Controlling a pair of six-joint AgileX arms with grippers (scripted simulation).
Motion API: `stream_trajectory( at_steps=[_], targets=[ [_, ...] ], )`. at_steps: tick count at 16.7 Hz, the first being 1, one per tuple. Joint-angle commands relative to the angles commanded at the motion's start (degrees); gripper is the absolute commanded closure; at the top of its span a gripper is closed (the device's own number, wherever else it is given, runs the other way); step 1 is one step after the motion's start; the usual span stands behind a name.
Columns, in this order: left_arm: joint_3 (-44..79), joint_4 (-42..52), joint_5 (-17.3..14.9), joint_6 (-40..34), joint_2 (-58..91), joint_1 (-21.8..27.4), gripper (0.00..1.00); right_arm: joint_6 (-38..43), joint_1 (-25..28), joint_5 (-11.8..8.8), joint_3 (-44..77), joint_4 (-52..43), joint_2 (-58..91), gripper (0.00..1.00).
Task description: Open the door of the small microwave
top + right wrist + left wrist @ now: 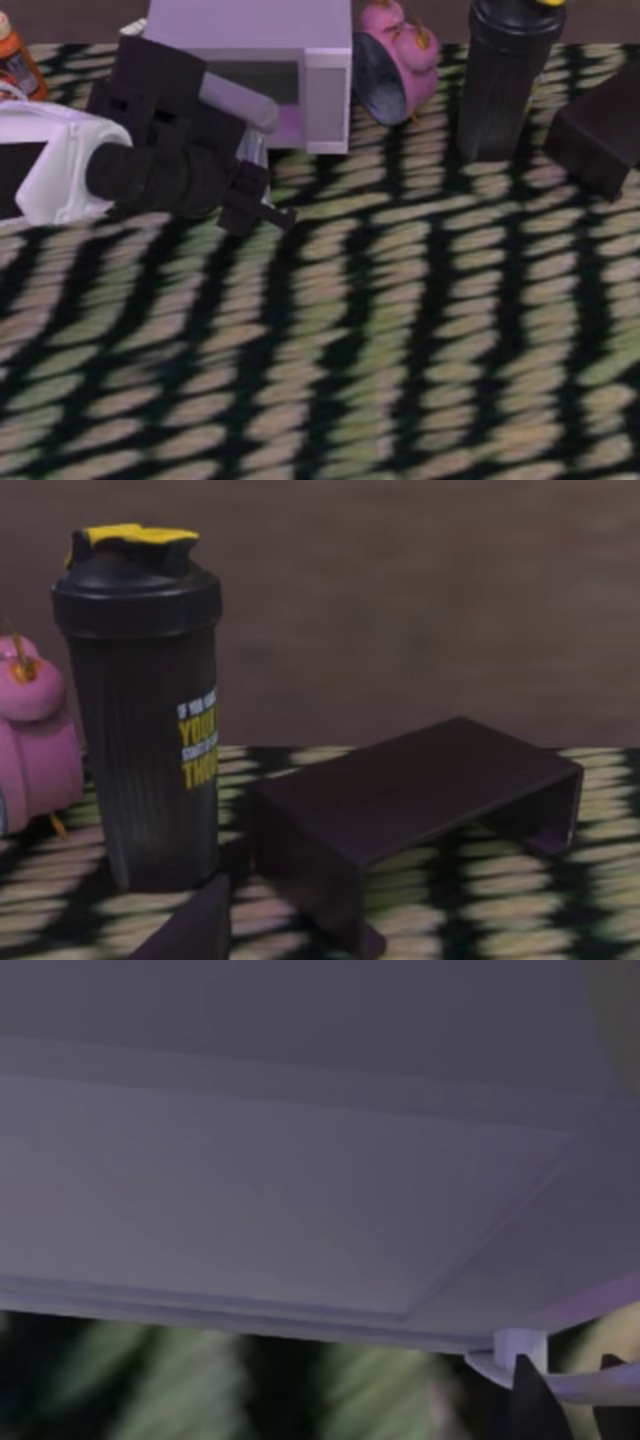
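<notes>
Left gripper (252, 200) sits in the upper left of the top view, just in front of the small microwave (270, 60). In the left wrist view 2 dark fingertips (530, 1405) stand narrowly either side of the white bar handle (520, 1345) at the door's edge, closed on it. The door (238, 100) is swung out from the cabinet toward the left arm, lying at an angle across the left part of the opening. The purple-tinted cavity (290, 125) is exposed beside the control strip (327, 100). In the left wrist view the door panel (280, 1190) fills most of the frame.

Microwave position: upper centre-left of the top view, at the far edge of the table (400, 330), which has a woven green, tan and black pattern.

Just right of the microwave: pink alarm clock (395, 60). Further right: black shaker bottle (505, 75) with yellow lid, upright. At the upper right edge: dark bench-shaped stand (598, 135). An orange-capped bottle (15, 55) shows at the upper left corner.

Right gripper: a dark tip (190, 925) shows at the lower edge of the right wrist view only; cannot tell its opening. That view faces the shaker bottle (145, 710) and stand (420, 800).
</notes>
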State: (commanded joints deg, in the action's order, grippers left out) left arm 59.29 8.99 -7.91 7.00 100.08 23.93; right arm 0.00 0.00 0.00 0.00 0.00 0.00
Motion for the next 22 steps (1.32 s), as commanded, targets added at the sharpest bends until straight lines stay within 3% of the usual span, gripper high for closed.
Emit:
stream_trajectory(
  at_steps=[8, 22],
  targets=[
    [-1.16, 0.5, -2.94, 3.55, -1.08, -1.57, 1.0, 0.0, 0.0, 0.0, 0.0, 0.0, 0.0, 0.0],
    [-1.17, 0.51, -2.95, 3.57, -1.08, -1.58, 1.0, 0.0, 0.0, 0.0, 0.0, 0.0, 0.0, 0.0]
  ],
)
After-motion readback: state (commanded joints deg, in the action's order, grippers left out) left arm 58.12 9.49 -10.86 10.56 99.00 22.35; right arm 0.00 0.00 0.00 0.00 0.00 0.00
